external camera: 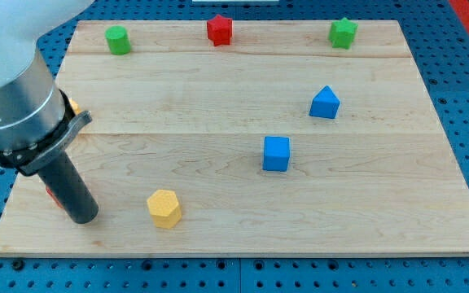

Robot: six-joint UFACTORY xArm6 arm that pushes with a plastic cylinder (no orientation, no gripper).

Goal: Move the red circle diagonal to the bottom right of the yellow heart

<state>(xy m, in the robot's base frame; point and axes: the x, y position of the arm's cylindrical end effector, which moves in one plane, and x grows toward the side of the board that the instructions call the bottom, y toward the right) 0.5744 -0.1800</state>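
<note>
The tip (pixel 84 218) is set at the table's (pixel 365 220) near left, against a mostly hidden red block (pixel 53 194), apparently to push it. No gripper is fitted, so no jaw state can be told.

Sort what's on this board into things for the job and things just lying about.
For the job: my tip; red circle, a sliver showing left of the tip; yellow heart, mostly hidden behind the arm.
Lying about: green cylinder; red star; green star; blue pointed block; blue cube; yellow hexagon.
</note>
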